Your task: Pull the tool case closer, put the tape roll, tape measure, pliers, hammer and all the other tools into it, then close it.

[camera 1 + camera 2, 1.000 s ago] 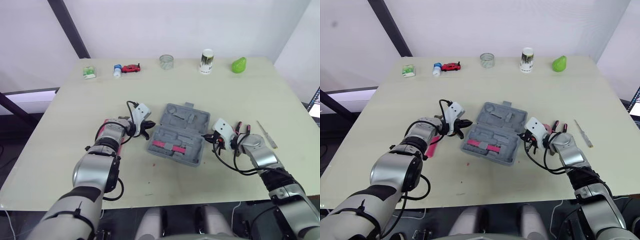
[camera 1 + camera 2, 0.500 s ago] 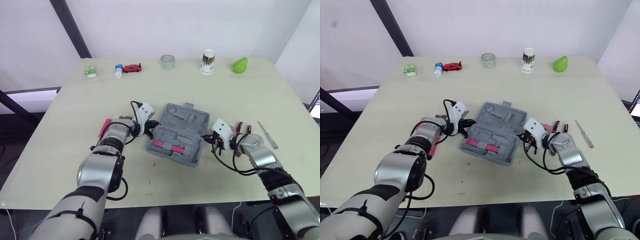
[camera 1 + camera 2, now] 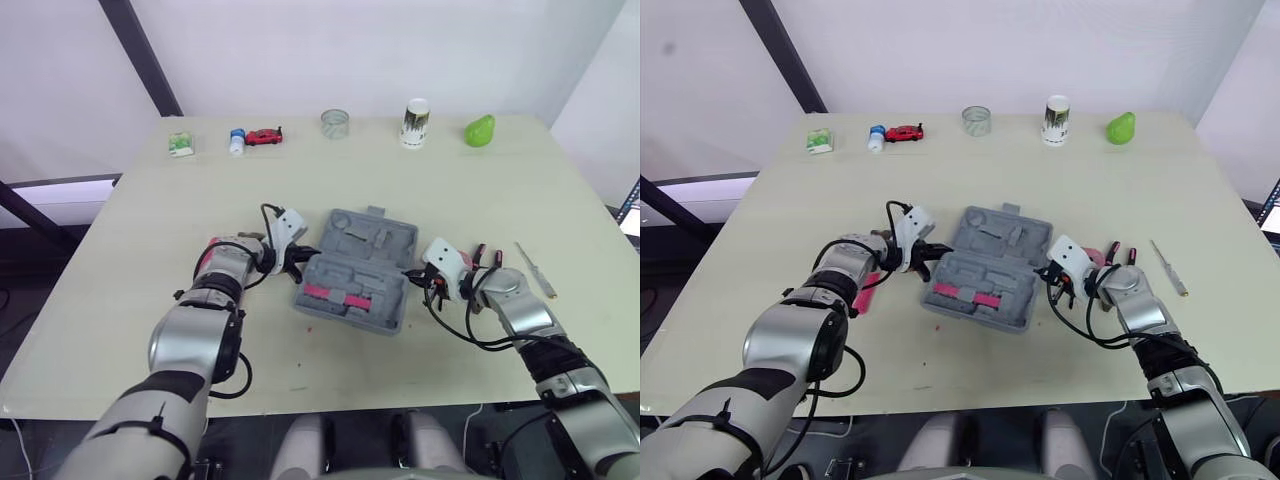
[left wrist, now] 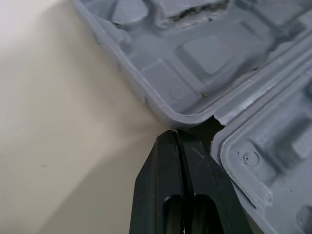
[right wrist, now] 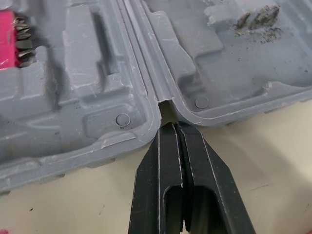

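The open grey tool case [image 3: 358, 270] lies mid-table between both arms. The left gripper [image 4: 174, 137] has its fingers pressed together, gripping nothing, tip at the case's hinge notch. The right gripper [image 5: 173, 128], likewise closed and empty, meets the opposite hinge notch.

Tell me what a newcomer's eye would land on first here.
The open grey tool case at the middle of the table, with pink strips in its near half. The left gripper and right gripper, both shut, point at the hinge notches on its opposite sides. Along the far edge sit a green pear and red toy car.
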